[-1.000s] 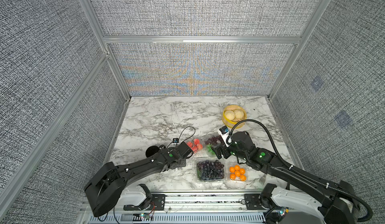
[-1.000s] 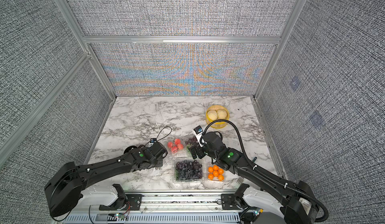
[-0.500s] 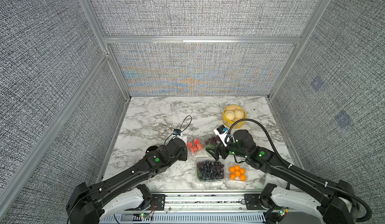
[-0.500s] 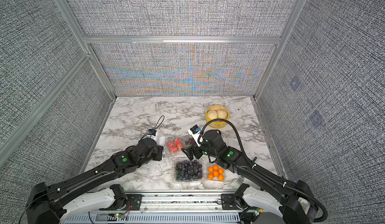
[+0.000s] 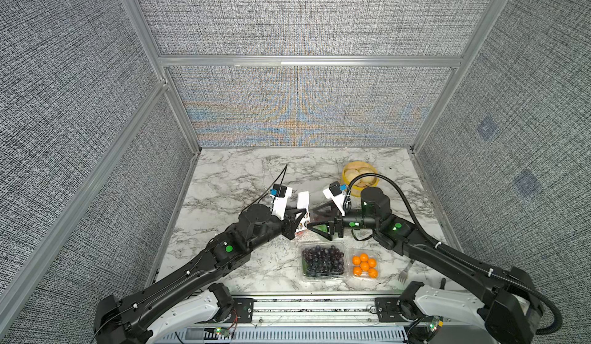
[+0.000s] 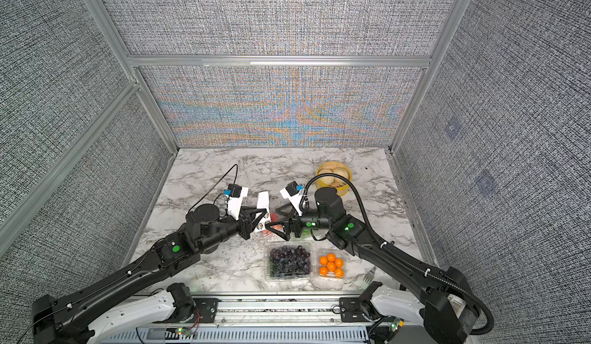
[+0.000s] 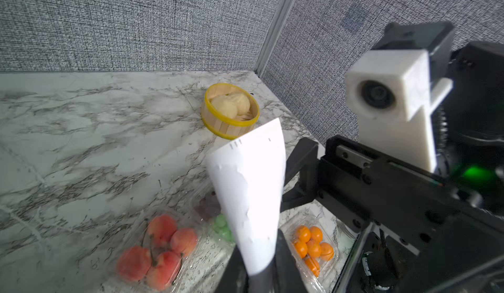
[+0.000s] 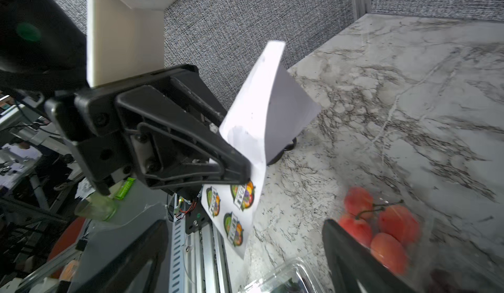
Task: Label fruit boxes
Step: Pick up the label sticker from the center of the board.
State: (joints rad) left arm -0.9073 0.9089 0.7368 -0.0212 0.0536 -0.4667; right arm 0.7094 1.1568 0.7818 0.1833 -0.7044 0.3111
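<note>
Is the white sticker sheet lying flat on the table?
No, the left gripper is shut on the sticker sheet, holding it up above the table.

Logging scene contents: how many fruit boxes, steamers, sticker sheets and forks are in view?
Fruit boxes: 4 (red fruit, mixed grapes, dark grapes, oranges)
Bamboo steamer: 1
Sticker sheet: 1
Fork: 1
Total: 7

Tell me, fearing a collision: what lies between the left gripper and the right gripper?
The white sticker sheet, pinched in the left gripper, stands between it and the open right gripper; the right wrist view shows this.
</note>
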